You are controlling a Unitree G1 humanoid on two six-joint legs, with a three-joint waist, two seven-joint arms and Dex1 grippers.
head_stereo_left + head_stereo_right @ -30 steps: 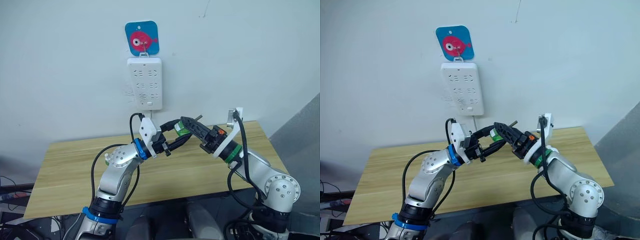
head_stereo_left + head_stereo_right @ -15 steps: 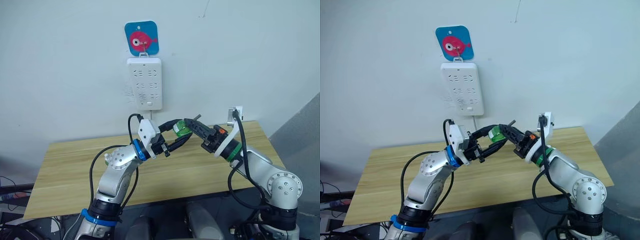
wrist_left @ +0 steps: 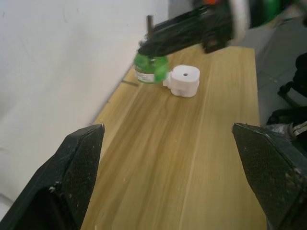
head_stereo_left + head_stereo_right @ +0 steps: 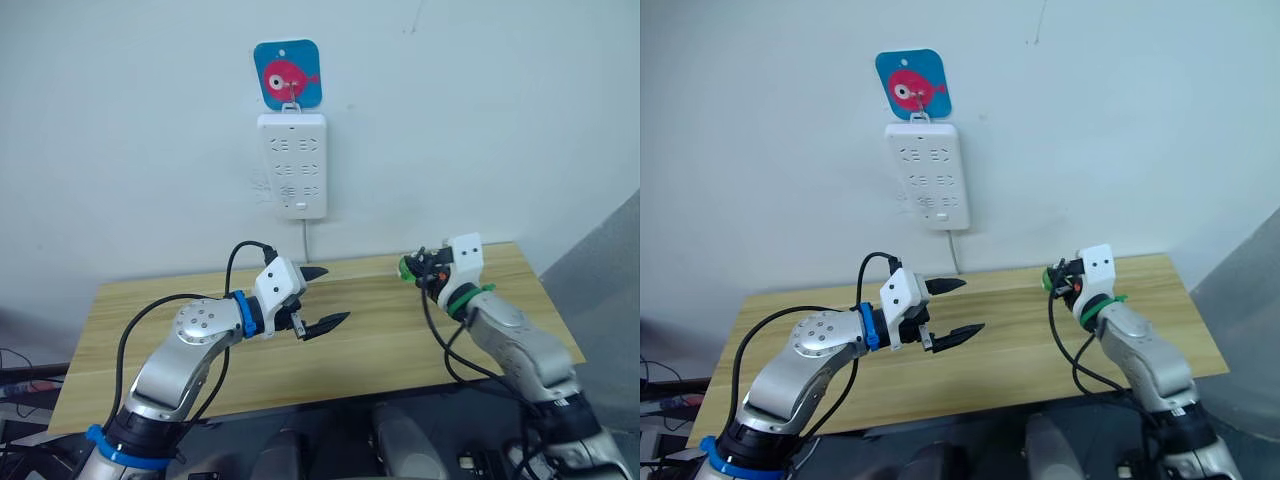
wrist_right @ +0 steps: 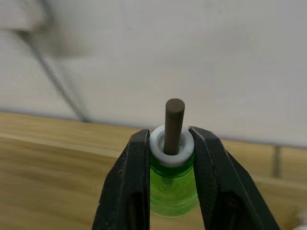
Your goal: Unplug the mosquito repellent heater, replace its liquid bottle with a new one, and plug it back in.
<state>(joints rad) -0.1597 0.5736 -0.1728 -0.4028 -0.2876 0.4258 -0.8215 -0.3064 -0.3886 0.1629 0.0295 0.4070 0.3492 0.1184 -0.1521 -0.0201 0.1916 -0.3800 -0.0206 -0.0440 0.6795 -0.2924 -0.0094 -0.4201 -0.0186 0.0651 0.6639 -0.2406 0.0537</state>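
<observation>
My left end effector (image 4: 318, 298) has pulled back from the handover point and now hangs released, fingers spread, over the light wooden surface (image 4: 150, 330). My right end effector (image 5: 166, 158) has swung toward the wall, clenched on the neck of the green translucent liquid bottle with brown wick (image 5: 173, 179). The small white rounded plastic heater (image 3: 184, 81) lies on the surface just beside it, unplugged. I judge the bottle exchange complete. The bottle's label is not legible.
</observation>
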